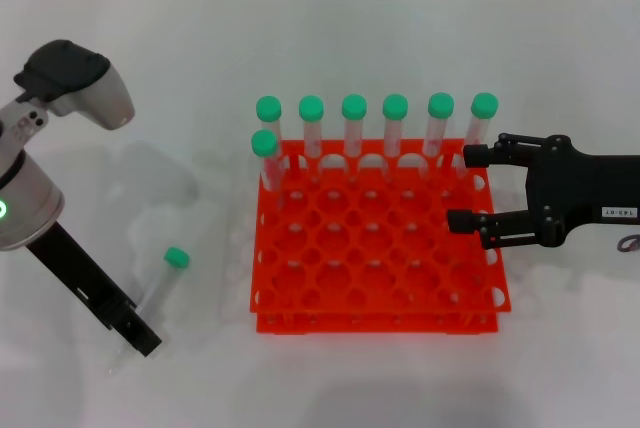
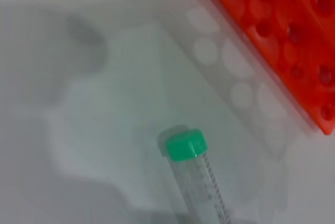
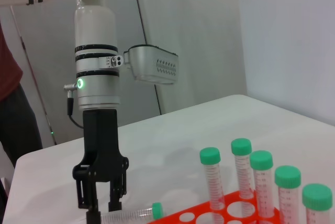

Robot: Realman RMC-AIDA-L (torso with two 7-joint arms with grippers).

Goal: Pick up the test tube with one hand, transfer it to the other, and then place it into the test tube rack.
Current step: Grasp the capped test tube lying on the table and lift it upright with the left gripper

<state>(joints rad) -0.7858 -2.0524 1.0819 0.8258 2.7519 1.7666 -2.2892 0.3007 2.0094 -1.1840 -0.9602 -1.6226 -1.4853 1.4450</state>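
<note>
The left gripper (image 1: pixel 138 333) is positioned low over the tabletop (image 1: pixel 150 58), its black fingers straddling the lower body of the test tube (image 1: pixel 160 288). In the right wrist view the fingers (image 3: pixel 116 190) stand narrowly parted around the tube; whether contact has been made cannot be told. The tube lies flat on its side, green cap directed toward the far side of the tabletop, just beside the test tube rack (image 1: pixel 375 293) on the robot's left.

The tube is judged to be light, rigid, smooth-walled clear plastic. Rolling or slipping is to be expected under an off-centre pinch. The cylindrical body should be taken, with the capped end left free for the hand-over.

The right gripper (image 1: pixel 468 188) is held over the rack's right edge with its fingers spread wide, empty. Seven green-capped tubes (image 1: pixel 395 133) stand upright along the rack's far rows; the nearer holes are vacant. Open tabletop is available around the lying tube for lifting. Clearance from the standing tubes must be kept during insertion.
</note>
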